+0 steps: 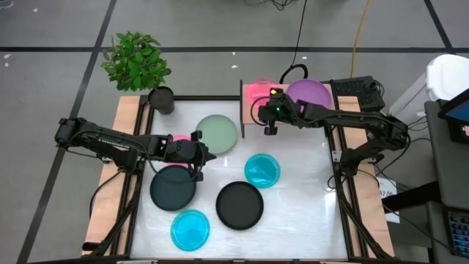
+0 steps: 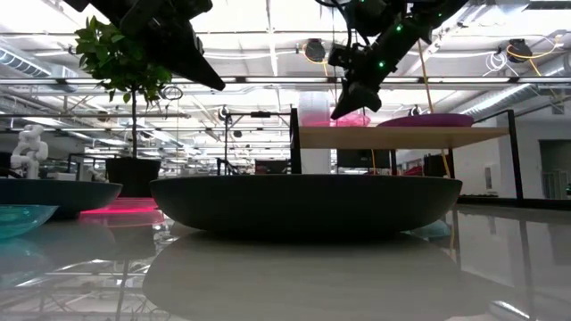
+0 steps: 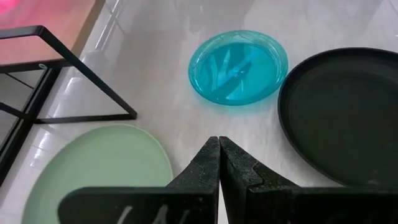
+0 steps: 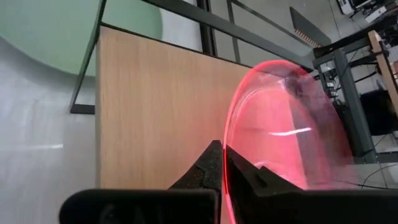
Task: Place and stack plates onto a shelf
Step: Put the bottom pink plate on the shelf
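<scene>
My right gripper (image 1: 259, 104) is over the shelf (image 1: 253, 117) at the far right, shut on a translucent pink plate (image 4: 280, 124). A purple plate (image 1: 308, 94) lies on the shelf beside it. My left gripper (image 3: 219, 149) hangs shut and empty above the table's left middle, between the pale green plate (image 3: 99, 168) and a black plate (image 3: 342, 112). A second pink plate (image 1: 178, 138) shows partly under the left arm. Two cyan plates (image 1: 261, 170) (image 1: 190, 229) and two black plates (image 1: 239, 205) (image 1: 174, 187) lie flat on the table. My right gripper pinches the pink plate's rim (image 4: 225, 163) between its two fingers, coming slanting down from the table's right side. The plate stands tilted on edge over the shelf's wooden board (image 4: 155, 112). Whether its far rim rests on the board, I cannot tell.
A potted plant (image 1: 138, 62) in a dark pot (image 1: 161, 99) stands at the far left corner. The shelf's thin side panel (image 1: 241, 103) and black metal legs (image 3: 74, 81) rise beside the pale green plate. Wooden rails (image 1: 121, 147) run along the table's sides.
</scene>
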